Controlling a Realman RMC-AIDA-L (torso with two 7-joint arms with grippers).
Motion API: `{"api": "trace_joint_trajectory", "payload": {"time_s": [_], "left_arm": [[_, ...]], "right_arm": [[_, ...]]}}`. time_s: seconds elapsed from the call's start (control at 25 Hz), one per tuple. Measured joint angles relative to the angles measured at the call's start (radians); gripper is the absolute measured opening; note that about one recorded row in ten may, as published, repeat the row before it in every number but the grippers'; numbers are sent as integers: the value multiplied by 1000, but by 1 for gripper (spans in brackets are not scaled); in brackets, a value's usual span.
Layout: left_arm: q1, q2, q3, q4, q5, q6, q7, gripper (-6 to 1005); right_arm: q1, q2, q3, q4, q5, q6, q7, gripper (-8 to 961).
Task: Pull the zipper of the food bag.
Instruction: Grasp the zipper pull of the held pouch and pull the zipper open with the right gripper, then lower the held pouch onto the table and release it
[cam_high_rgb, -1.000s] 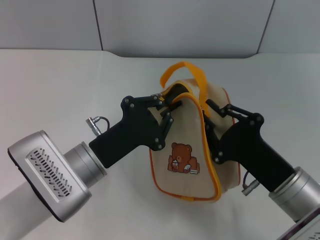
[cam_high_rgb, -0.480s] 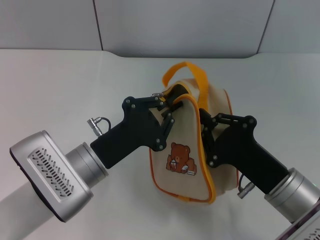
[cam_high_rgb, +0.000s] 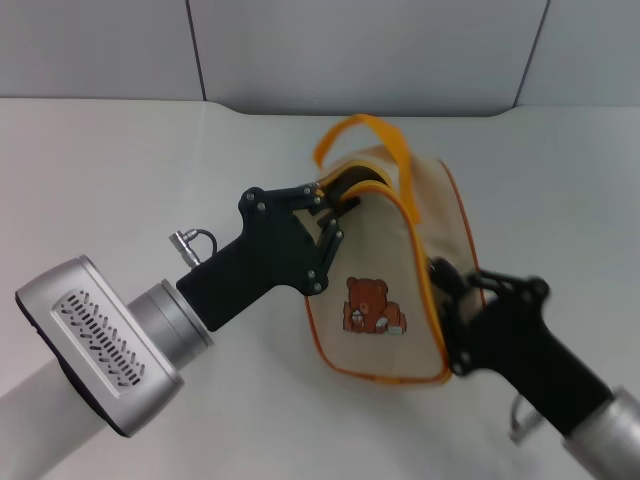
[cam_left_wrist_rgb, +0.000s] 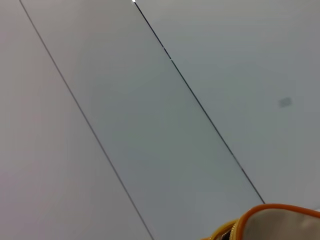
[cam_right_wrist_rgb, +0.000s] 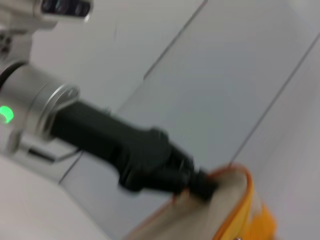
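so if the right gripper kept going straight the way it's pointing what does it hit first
Most likely the food bag. In the head view the right gripper points up and toward the robot's left, and its fingertips already sit at the bag's orange-trimmed front edge beside the bear picture. Actual contact is unclear, since depth is hard to judge.

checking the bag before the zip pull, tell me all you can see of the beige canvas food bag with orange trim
The beige canvas food bag stands on the white table, tilted. Orange piping edges its panels, and an orange strap handle arches over the top. A brown bear picture marks the near face. The top edge gapes open, dark inside. The left gripper pinches that upper edge; the right gripper presses against its lower right side. No zipper tab is discernible.
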Motion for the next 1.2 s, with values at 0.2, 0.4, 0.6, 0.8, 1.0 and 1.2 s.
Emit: {"api": "trace_joint_trajectory", "payload": {"time_s": [0.2, 0.4, 0.6, 0.8, 1.0, 1.2], "left_arm": [[-3, 2, -33, 4, 3, -5, 0, 68], [-3, 2, -50, 5, 3, -29, -5, 69], [8, 0, -50, -35, 0, -53, -18, 69], [57, 0, -69, -87, -3, -53, -68, 70], [110, 6, -72, -118, 3, -19, -107, 137], [122, 16, -65, -80, 56, 53, -226, 399]], "right_arm": [[-111, -2, -58, -41, 0, -16, 6, 2], [-203, 0, -68, -66, 8, -52, 7, 2], [-216, 0, -39, -68, 15, -154, 43, 3], [-191, -7, -6, -94, 16, -204, 267, 51], [-145, -9, -34, -223, -10, -277, 555, 304], [-87, -11, -93, -398, -63, -333, 871, 526]]}}
